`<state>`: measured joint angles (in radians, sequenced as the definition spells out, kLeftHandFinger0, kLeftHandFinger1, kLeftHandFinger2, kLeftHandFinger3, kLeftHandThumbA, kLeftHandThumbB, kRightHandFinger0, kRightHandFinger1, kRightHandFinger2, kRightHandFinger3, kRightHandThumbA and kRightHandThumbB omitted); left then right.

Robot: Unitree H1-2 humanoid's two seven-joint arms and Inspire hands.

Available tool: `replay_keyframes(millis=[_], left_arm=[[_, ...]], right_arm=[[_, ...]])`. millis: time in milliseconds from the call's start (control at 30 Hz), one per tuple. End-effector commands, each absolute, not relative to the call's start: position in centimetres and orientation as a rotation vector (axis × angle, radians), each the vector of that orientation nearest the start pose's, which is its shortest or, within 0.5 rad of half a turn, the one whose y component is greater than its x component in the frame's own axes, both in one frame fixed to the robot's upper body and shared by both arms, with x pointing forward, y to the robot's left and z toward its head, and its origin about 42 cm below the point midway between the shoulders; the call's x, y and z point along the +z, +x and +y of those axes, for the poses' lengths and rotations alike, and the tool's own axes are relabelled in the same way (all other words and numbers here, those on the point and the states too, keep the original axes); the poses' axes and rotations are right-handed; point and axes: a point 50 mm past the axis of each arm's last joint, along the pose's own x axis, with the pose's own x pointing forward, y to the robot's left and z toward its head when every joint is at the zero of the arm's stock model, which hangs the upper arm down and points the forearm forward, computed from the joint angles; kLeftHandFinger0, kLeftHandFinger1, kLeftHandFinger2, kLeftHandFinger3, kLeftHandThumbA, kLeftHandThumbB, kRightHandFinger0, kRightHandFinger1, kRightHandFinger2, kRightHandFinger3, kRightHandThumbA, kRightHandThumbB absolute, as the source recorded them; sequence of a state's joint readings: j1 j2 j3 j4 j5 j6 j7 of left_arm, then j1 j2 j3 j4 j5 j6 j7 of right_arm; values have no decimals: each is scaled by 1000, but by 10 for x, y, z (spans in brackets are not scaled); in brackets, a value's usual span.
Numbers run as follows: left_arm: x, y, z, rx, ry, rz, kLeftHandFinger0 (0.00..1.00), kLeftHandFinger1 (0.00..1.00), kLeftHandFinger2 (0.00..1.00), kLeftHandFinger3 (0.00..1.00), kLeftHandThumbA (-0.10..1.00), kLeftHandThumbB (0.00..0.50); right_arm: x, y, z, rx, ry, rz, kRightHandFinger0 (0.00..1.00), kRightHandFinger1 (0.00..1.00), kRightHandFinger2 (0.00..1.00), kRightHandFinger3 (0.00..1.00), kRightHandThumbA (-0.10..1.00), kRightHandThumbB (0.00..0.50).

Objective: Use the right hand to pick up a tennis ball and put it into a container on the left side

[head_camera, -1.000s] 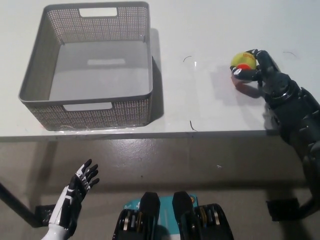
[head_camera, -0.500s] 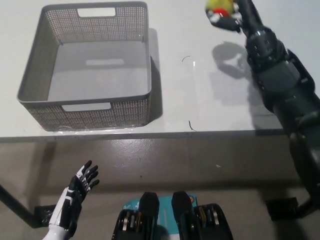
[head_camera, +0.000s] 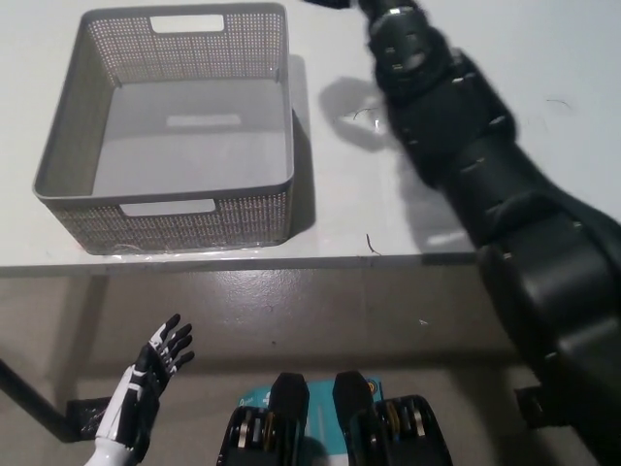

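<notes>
The black right arm (head_camera: 466, 165) reaches over the table (head_camera: 543, 58); its hand and the ball are out of view, so I cannot tell its fingers. The empty basket (head_camera: 170, 209) sits by the table's front left edge. The white left hand (head_camera: 146, 383) rests low, fingers spread.

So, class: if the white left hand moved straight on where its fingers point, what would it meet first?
Probably the table at its front edge, just below the grey basket; the left hand hangs lower than the tabletop, so depth is uncertain.
</notes>
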<state>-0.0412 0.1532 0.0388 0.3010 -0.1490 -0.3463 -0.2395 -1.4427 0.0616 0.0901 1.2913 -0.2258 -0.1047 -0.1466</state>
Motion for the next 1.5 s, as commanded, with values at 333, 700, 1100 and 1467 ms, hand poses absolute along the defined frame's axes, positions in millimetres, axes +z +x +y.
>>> replay_keyframes(millis=[333, 700, 1100, 1467], left_arm=[[61, 289, 272, -220, 63, -121, 1000, 1000, 1000, 1000, 1000, 237], [64, 289, 272, -246, 90, -118, 1000, 1000, 1000, 1000, 1000, 245], [67, 292, 272, -249, 86, -117, 1000, 1000, 1000, 1000, 1000, 256], [66, 290, 272, -254, 85, -108, 1000, 1000, 1000, 1000, 1000, 249]], right_arm=[[413, 528, 91, 419, -495, -381, 0, 382, 763, 737, -100, 182], [371, 524, 94, 425, -599, -310, 33, 431, 758, 731, -100, 196], [369, 532, 81, 433, -798, -259, 1000, 1000, 1000, 1000, 853, 395], [383, 541, 65, 356, -799, -328, 1000, 1000, 1000, 1000, 1000, 393]])
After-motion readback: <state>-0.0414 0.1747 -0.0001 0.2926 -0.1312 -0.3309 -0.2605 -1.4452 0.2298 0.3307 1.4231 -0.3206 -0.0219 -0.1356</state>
